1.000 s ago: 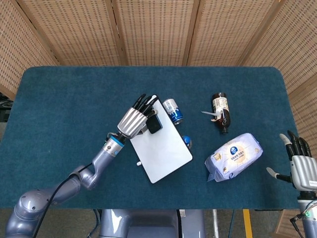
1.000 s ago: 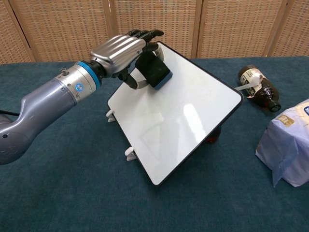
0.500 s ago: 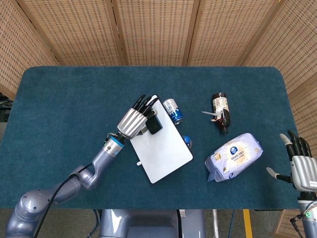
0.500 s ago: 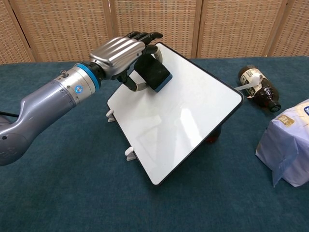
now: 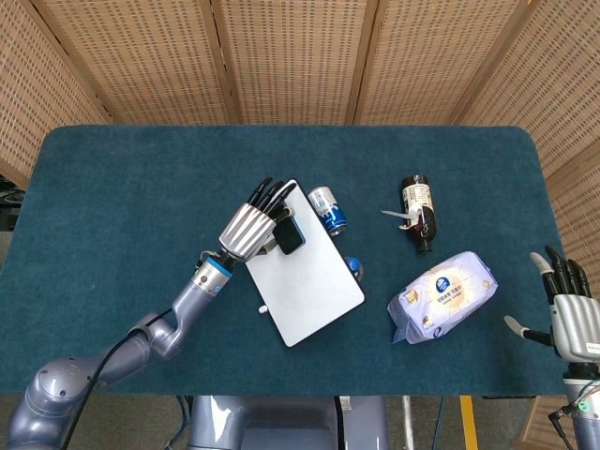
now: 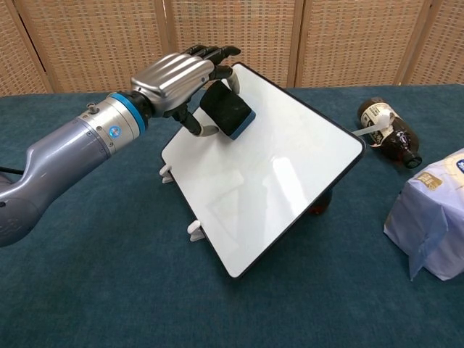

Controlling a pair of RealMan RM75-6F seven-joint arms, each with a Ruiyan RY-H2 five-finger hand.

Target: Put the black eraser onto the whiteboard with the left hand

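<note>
On the worktop (image 5: 112, 178), teal felt, wicker panels (image 5: 291, 56) behind: glossy whiteboard (image 6: 268, 174); left hand (image 6: 177, 76) letting go of black foam eraser (image 6: 227, 112). Right hand (image 5: 570, 314) splayed, released.

left hand (image 6: 177, 76): drawn back a little toward the surface's left edge over the last second, its fingers lifted slightly off the eraser's top.
black eraser (image 6: 228, 114): shifted slightly leftward with the hand, now lying near the far left corner of the whiteboard (image 6: 268, 167), its blue edge showing at the right.
</note>
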